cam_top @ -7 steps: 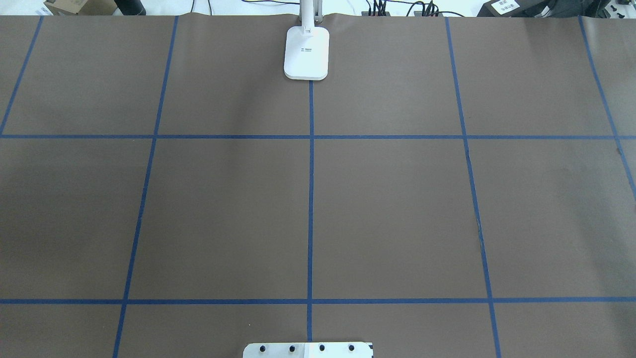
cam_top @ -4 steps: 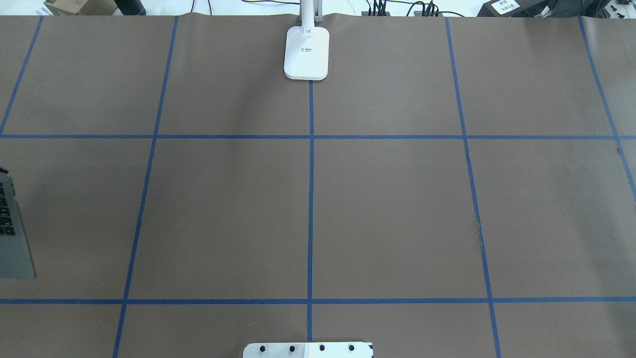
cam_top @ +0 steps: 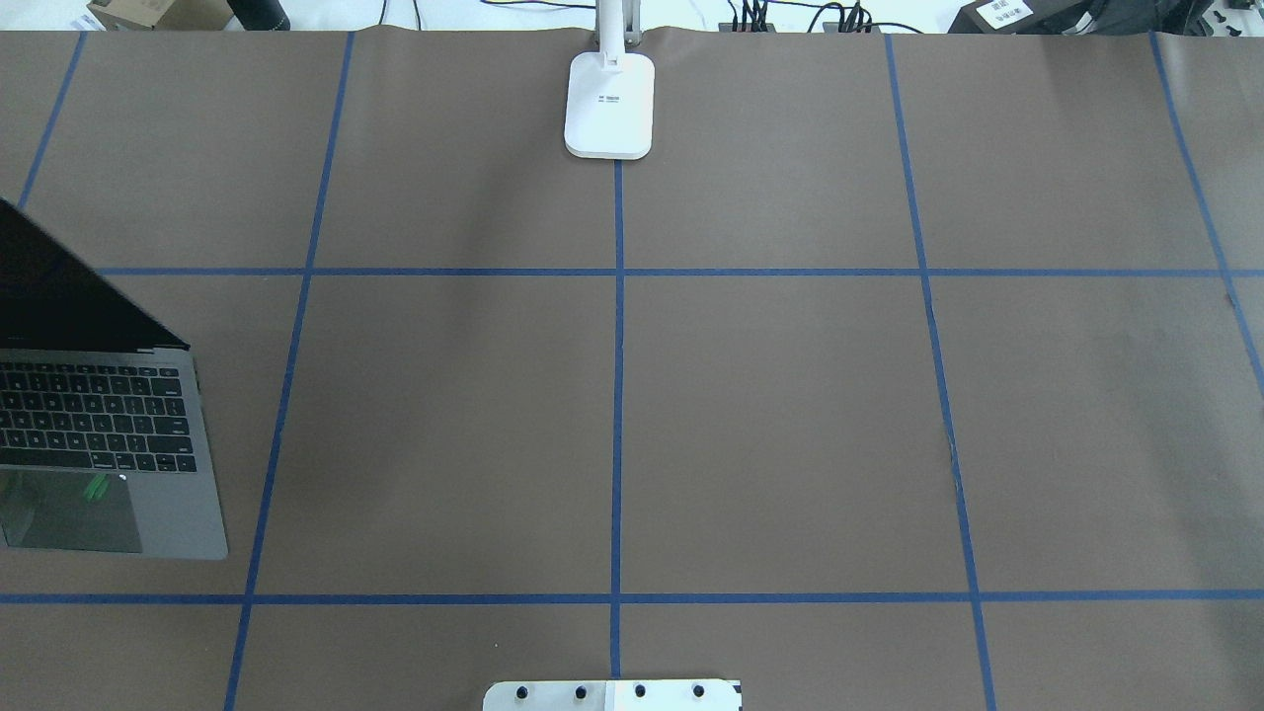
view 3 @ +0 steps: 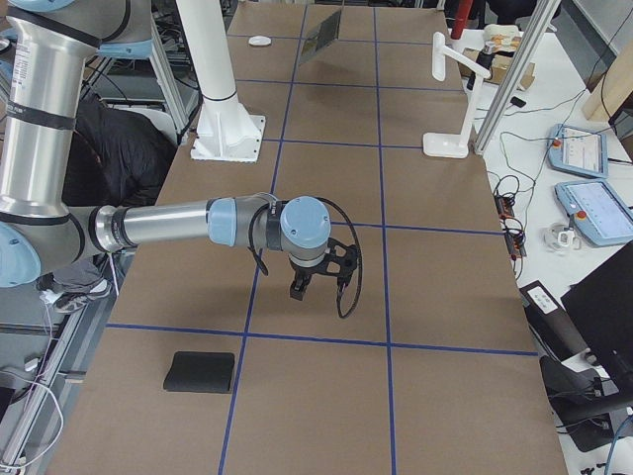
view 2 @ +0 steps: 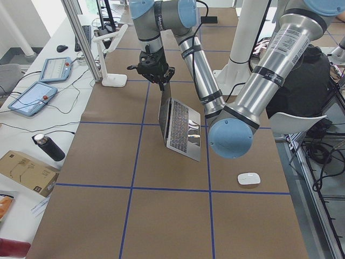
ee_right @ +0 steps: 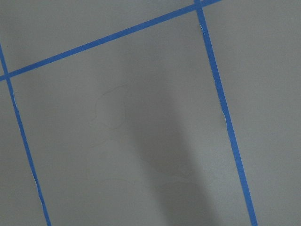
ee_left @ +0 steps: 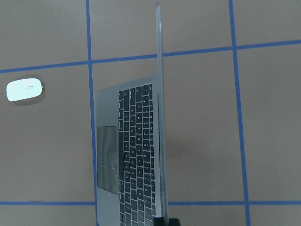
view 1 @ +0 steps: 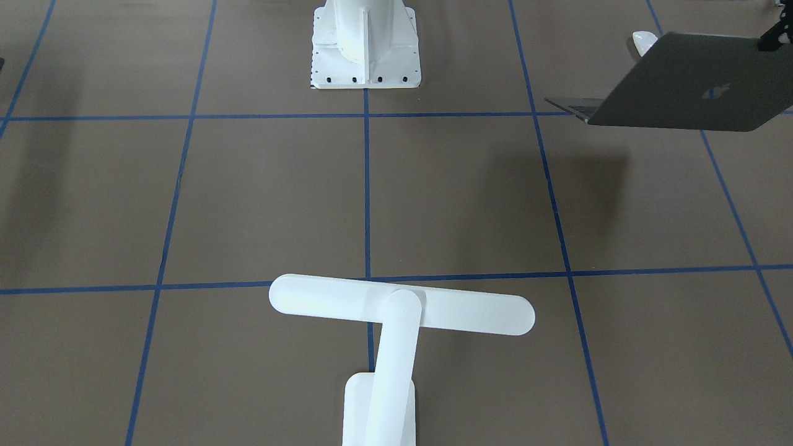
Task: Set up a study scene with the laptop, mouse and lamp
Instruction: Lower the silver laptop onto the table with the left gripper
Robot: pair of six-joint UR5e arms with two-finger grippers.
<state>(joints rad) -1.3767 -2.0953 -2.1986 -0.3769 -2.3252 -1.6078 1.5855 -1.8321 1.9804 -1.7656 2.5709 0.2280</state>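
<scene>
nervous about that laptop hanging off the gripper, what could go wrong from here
1. The left gripper holds the laptop only by the top edge of its open screen, apparently lifted off the table. It could slip, or the hinge could swing under the base's weight.
2. The mouse lies close by. A low pass or early set-down might knock it.

In the overhead view the left edge cut off the laptop (cam_top: 99, 434), and the top edge cut off the lamp (cam_top: 609, 104) above its base. From the front, upper right, the lid hid part of the mouse (view 1: 643, 42).
</scene>
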